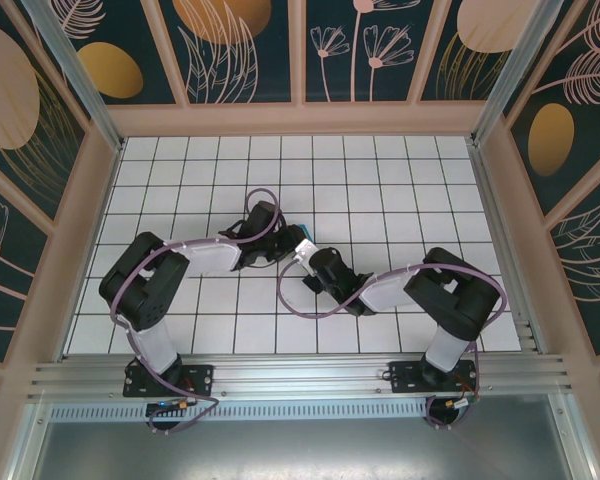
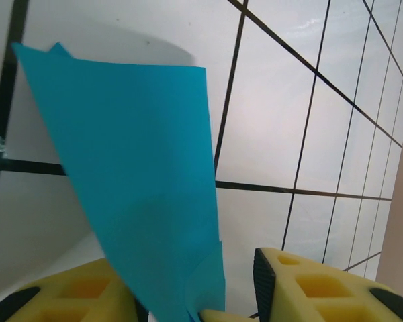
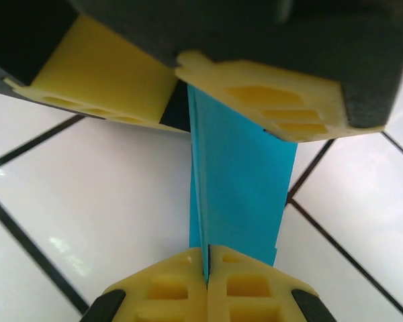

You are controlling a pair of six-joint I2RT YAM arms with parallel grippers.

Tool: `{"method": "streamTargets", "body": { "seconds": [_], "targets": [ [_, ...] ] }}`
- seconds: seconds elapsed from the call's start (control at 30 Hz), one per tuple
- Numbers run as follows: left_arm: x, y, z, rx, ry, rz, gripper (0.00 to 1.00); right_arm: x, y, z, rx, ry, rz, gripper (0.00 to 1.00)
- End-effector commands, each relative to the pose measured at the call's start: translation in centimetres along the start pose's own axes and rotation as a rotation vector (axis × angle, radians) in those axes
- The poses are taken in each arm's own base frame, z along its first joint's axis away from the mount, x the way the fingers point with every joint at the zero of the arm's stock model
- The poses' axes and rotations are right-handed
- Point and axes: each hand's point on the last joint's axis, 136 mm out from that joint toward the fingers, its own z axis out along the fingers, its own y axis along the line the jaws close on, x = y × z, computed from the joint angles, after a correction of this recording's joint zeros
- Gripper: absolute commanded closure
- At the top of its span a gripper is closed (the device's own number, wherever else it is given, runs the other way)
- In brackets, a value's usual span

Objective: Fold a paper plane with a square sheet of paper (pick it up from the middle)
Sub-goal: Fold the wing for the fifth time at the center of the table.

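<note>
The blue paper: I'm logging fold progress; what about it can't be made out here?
Top view: the paper is a sliver; both arms cover the rest, folds unreadable.
Left wrist view: its lower end runs off the bottom edge beside the left tool.
Right wrist view: its top is hidden behind the left tool; its bottom vanishes inside the right tool.

from above, the blue paper (image 1: 302,233) is mostly hidden by the left gripper (image 1: 283,241) and right gripper (image 1: 302,248). its near end is cut off in the left wrist view.
</note>
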Motion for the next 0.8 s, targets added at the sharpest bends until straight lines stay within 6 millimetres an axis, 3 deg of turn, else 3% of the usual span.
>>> {"method": "streamTargets", "body": {
  "seconds": [0.0, 0.23, 0.4, 0.77],
  "targets": [
    [-0.1, -0.9, -1.1, 0.040, -0.005, 0.019, 0.50, -1.0, 1.5, -0.2, -0.086, -0.040, 0.136, 1.00],
    [-0.5, -2.2, -3.1, 0.083, -0.046, 0.044, 0.42, -0.8, 2.4, -0.3, -0.289, -0.032, 0.391, 1.00],
    [-0.9, -1.7, -4.1, 0.047, -0.082, 0.059, 0.39, -0.4, 2.9, -0.2, -0.411, 0.002, 0.514, 1.00],
    [-0.5, -1.0, -5.9, 0.067, -0.117, 0.074, 0.40, 0.7, 3.8, 1.1, -0.555, 0.110, 0.685, 1.00]
  ]
}}
